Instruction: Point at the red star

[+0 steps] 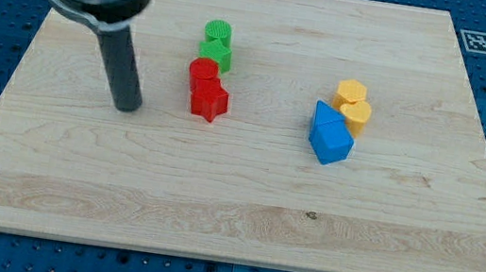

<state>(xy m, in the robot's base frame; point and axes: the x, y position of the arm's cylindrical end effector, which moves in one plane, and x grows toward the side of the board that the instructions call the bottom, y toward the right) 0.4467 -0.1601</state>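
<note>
The red star (pixel 210 101) lies on the wooden board (pixel 232 211), left of the middle. A second red block (pixel 201 73) touches it just above. My tip (pixel 126 105) rests on the board to the star's left, with a gap of about one block's width between them. The rod rises toward the view's top left, where the arm's grey body meets the top edge.
Two green blocks (pixel 217 43) sit stacked in line above the red ones. To the right stand two yellow blocks (pixel 353 104) and two blue blocks (pixel 330 136), touching each other. A black and white marker (pixel 477 40) is on the blue table, just right of the board's top right corner.
</note>
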